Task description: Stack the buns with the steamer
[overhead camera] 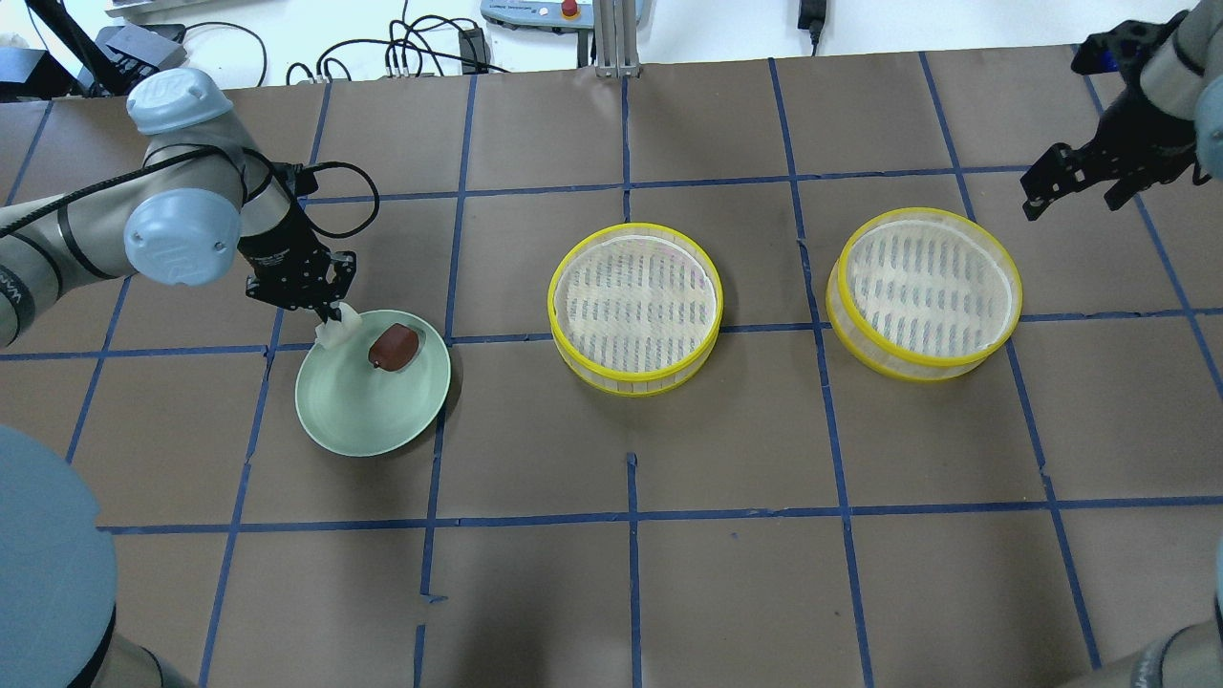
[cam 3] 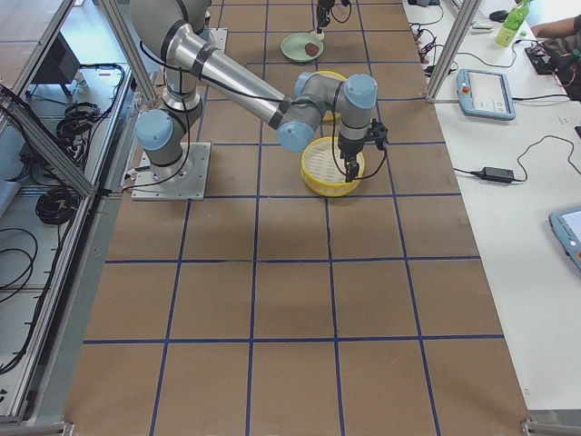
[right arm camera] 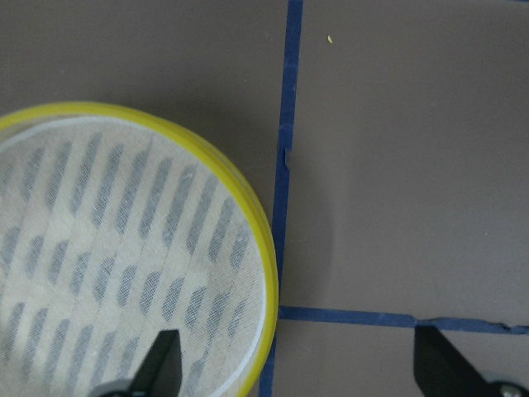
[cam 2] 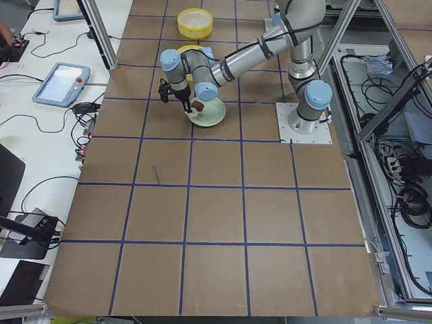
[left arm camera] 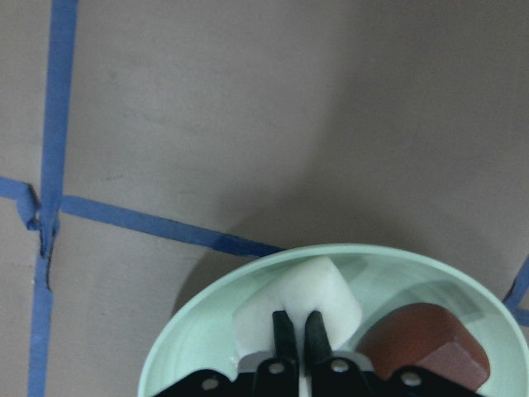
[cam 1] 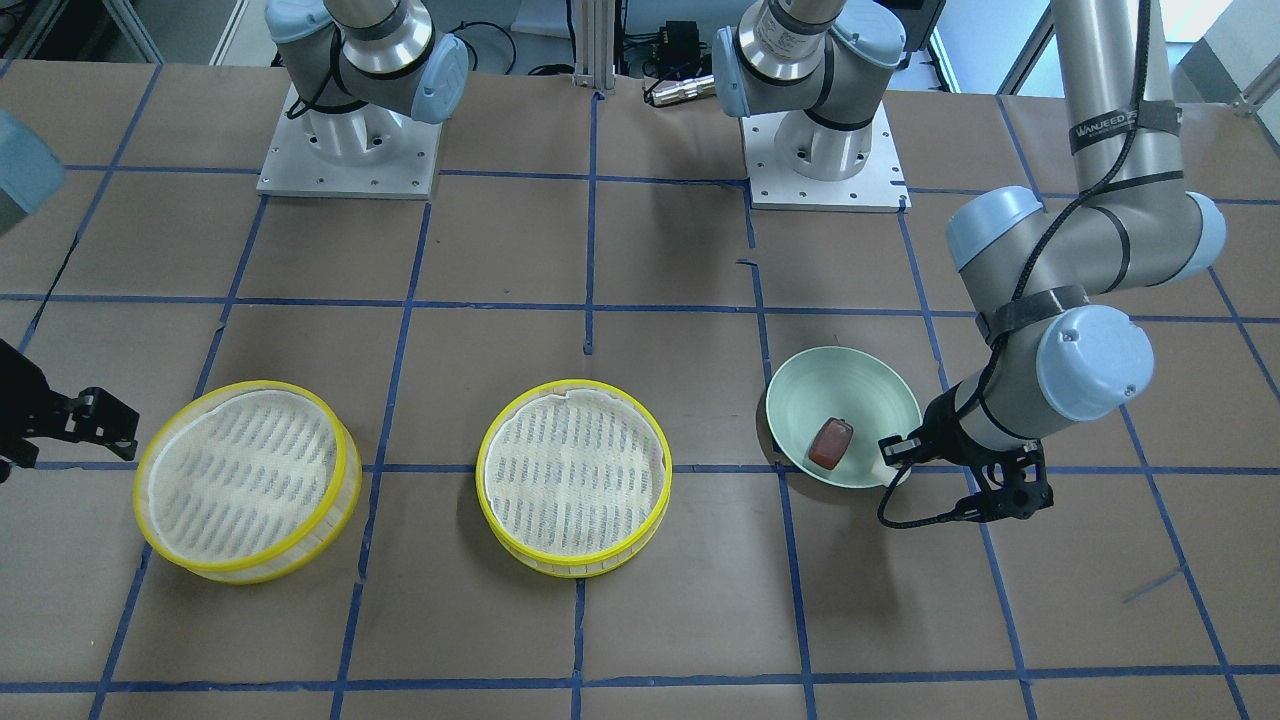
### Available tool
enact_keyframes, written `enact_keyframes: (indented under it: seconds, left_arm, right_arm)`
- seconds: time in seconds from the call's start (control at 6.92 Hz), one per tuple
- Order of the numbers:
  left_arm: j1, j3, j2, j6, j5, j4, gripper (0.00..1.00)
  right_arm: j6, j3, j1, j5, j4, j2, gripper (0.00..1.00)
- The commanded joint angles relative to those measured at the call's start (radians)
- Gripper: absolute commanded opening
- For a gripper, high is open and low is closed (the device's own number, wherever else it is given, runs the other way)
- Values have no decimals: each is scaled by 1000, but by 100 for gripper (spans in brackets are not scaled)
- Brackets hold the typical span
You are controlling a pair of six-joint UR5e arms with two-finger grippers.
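The reddish-brown bun (left arm camera: pixel 426 343) lies in a pale green bowl (left arm camera: pixel 198 331), and the white bun is held above its rim. My left gripper (left arm camera: pixel 297 318) is above the bowl's rim, its fingers nearly together and pinched on the white bun. In the overhead view the left gripper (overhead camera: pixel 323 308) is at the bowl's (overhead camera: pixel 363 425) far left rim, with the white bun (overhead camera: pixel 336 332) beneath it and the brown bun (overhead camera: pixel 394 346) beside it. Two yellow-rimmed steamer trays (overhead camera: pixel 635 379) (overhead camera: pixel 922 373) stand empty. My right gripper (right arm camera: pixel 296 335) is open and empty over the right tray's outer edge (right arm camera: pixel 264 273).
Brown paper with a blue tape grid covers the table. The two arm bases (cam 1: pixel 350 150) (cam 1: pixel 825 150) stand at the robot's side of the table. In the front-facing view the bowl (cam 1: pixel 860 375) is right of the trays (cam 1: pixel 480 470) (cam 1: pixel 245 570).
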Motion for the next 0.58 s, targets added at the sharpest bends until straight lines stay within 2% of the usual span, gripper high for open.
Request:
enact_keyframes:
  seconds: [0.0, 0.14, 0.29, 0.43]
  left_arm:
    - [-56, 27, 14, -304, -140, -76, 4]
    - [-122, 36, 12, -513, -268, -94, 3]
    - [-177, 44, 8, -760, -441, -73, 2]
    - [-199, 49, -5, -920, -605, -13, 4]
  right_arm:
    - [4, 94, -11, 1, -115, 39, 96]
    - [8, 97, -11, -3, -109, 51, 75]
    - [9, 109, -11, -4, -108, 59, 64]
    - [9, 112, -11, -7, -108, 59, 52]
